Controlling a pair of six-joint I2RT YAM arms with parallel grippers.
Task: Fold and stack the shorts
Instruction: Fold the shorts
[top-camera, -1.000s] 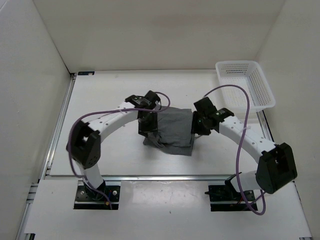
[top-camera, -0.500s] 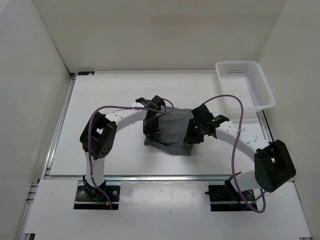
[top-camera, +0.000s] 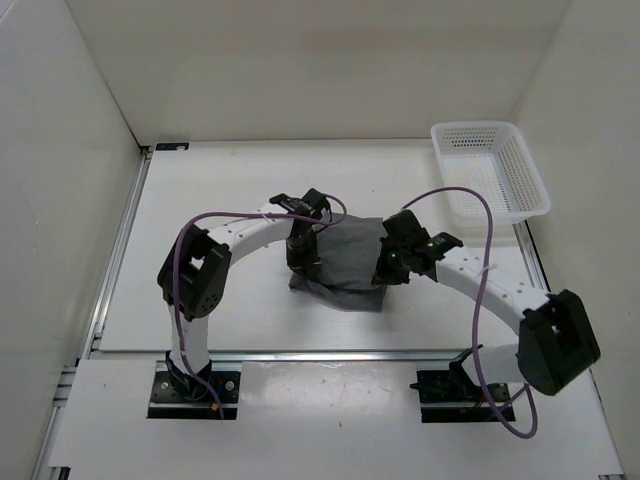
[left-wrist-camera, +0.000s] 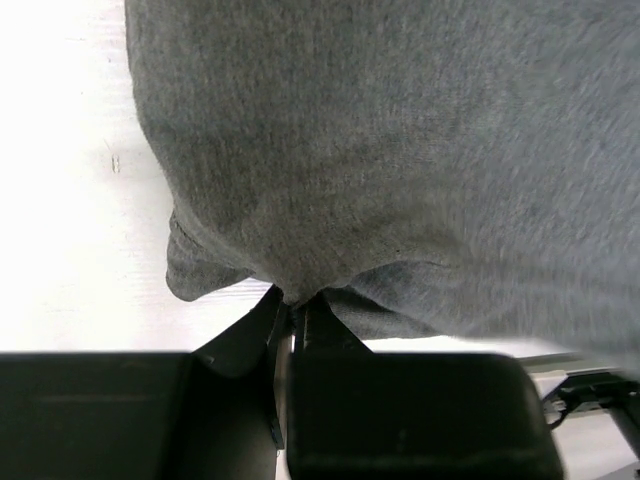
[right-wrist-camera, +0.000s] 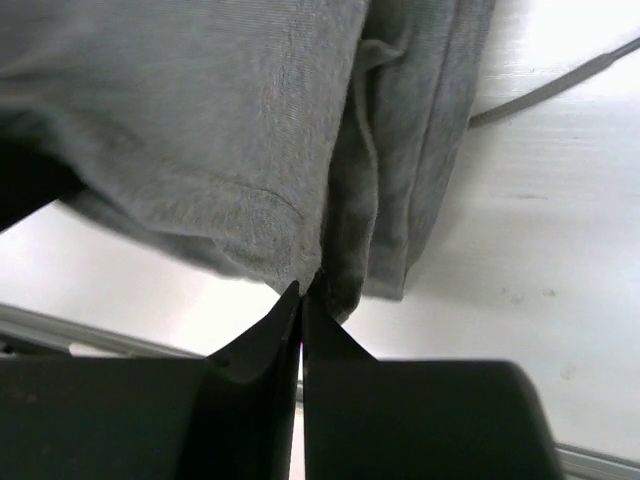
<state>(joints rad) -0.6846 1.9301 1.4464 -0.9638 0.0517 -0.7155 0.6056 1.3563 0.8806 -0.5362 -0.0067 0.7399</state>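
While on the table (top-camera: 220, 200), shorts (top-camera: 340, 260) in left pincer (top-camera: 300, 266) and right pincer (top-camera: 381, 271).

Setting: robotics lab bench cell, not a home or shop. Evidence:
- flat white tabletop (top-camera: 230, 190) boxed in by plain white panel walls (top-camera: 320, 70)
- silver aluminium extrusion rail (top-camera: 120, 250) along its left edge
- white-and-black jointed left arm (top-camera: 245, 228) and matching right arm (top-camera: 490, 285), bolted at the near edge on black base plates (top-camera: 195, 385)
- exposed purple cable (top-camera: 452, 191) looped over the arms
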